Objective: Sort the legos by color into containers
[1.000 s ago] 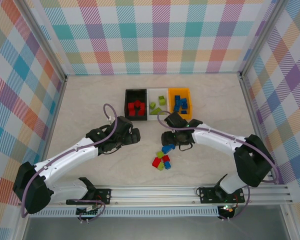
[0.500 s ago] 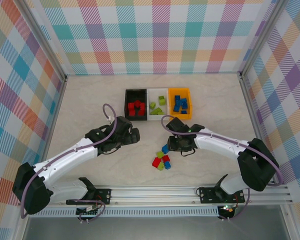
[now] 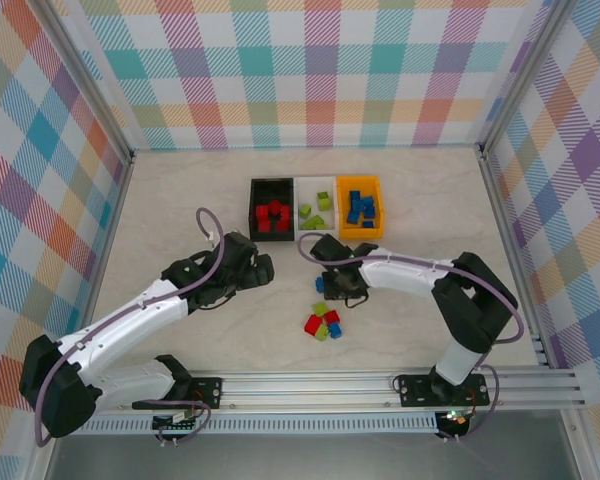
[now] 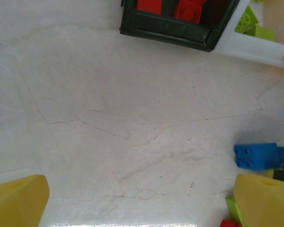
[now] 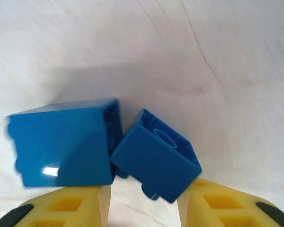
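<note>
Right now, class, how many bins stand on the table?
3, joined in a row: the black bin on the left, the white bin in the middle, the orange bin on the right. None seems hidden.

The right gripper [image 5: 144,210] has matt yellow plastic fingers [image 5: 222,210]. Just ahead, 2 blue legos [image 5: 61,146] shine glossy on the matt, stone-veined table [image 5: 227,56].

Looks like a robot lab test cell: pale marbled table [image 3: 180,200] boxed in by plaid walls [image 3: 320,70], metal frame posts [image 3: 80,75] at the corners, slotted aluminium rail [image 3: 320,385] along the near edge holding two robot arms [image 3: 130,325].
</note>
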Tool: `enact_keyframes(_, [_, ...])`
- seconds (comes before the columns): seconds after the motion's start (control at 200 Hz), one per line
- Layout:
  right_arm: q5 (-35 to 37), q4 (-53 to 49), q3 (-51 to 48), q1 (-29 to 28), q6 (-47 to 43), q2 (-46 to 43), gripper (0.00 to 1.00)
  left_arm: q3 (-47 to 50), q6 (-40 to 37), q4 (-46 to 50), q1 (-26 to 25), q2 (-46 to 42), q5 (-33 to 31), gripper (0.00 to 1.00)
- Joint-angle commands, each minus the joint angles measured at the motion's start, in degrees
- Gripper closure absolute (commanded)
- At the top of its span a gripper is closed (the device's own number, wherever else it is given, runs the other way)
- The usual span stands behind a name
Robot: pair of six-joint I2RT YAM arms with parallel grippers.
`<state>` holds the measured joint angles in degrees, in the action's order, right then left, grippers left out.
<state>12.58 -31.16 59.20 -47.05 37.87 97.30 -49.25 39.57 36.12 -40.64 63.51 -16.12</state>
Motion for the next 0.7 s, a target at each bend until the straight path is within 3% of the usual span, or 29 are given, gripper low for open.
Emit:
enact_keyframes(0.0, [1.92,3.53,3.51,1.21,-3.12,1.54,0.55,1.0,-0.53,2.1,0.94,-1.74,-1.29,0.0])
enact_keyframes(0.2, [3.46,0.83,5.48,1.43,-6.18,1.62,0.33,1.7,-0.67,2.03,1.55,-2.01,-0.87,0.0])
enact_keyframes(0.34, [2.02,1.2,4.29,3.32,-8.04,0.93,0.36,2.1,-0.73,1.33,1.95,-1.8,-0.28,0.0])
enact_keyframes(0.395, [-2.2,3.93,4.08,5.41,-13.87,0.96,0.36,2.1,-0.7,1.24,2.04,-1.63,-0.14,0.0])
enact_keyframes(0.45, [-0.2,4.35,4.37,6.31,-18.52,1.33,0.34,2.06,-0.66,1.36,2.06,-1.47,0.03,0.0])
enact_keyframes(0.495, [-2.73,4.5,4.79,7.19,-22.42,1.33,0.33,2.0,-0.5,1.71,2.07,-1.43,0.01,0.0])
enact_keyframes(0.695, [-6.68,2.46,5.68,8.22,-29.24,2.07,0.33,2.32,-0.31,2.2,2.31,-1.81,-0.55,0.0])
